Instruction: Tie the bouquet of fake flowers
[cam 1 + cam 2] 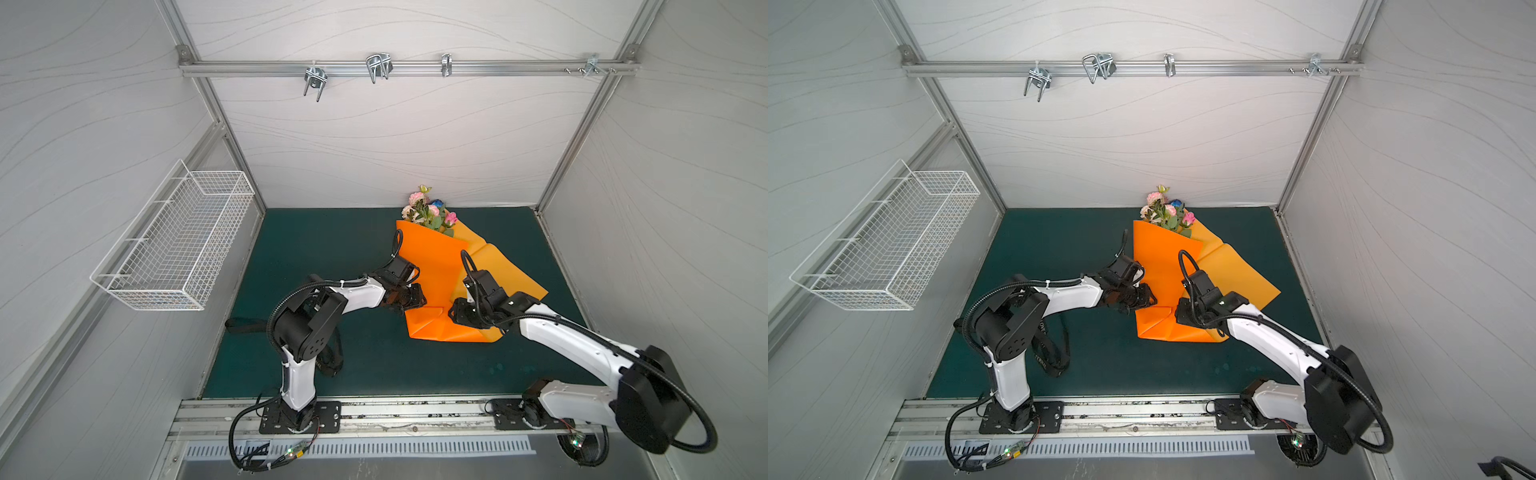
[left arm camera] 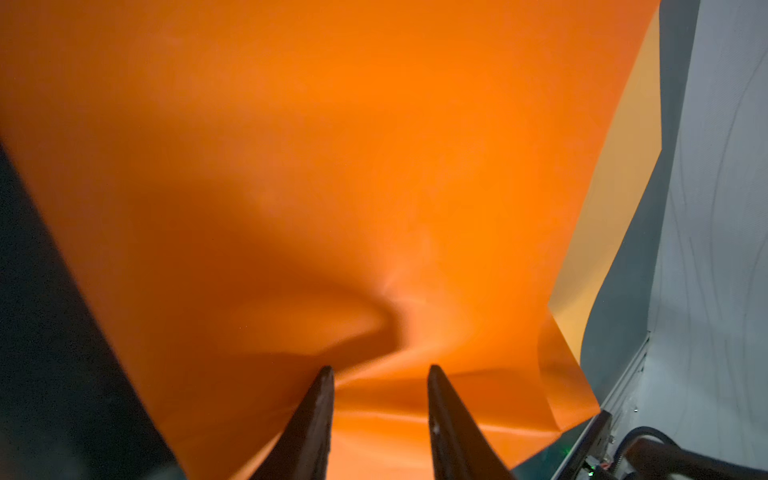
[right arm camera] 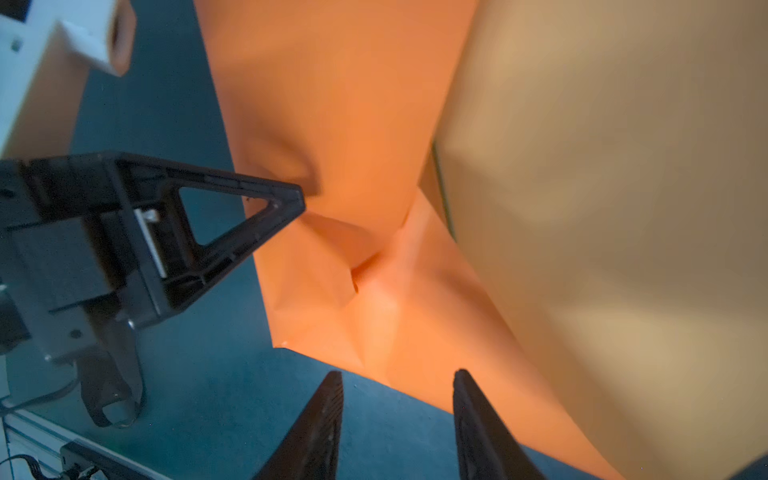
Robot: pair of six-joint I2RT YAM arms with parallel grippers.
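The bouquet of fake flowers [image 1: 426,210] sticks out of the orange wrapping paper [image 1: 432,266] at its far end; left gripper [image 2: 380,372] spread, tips against the paper; right gripper [image 3: 399,374] spread, empty, at its near edge.

- On the black ribbon [image 1: 1041,357] lying on the green mat, white capital letters run along its length.
- One stretch reads "LOVE".
- A lower stretch reads "TERNAL"; the start of this word is hidden.
- I can read no other text anywhere.
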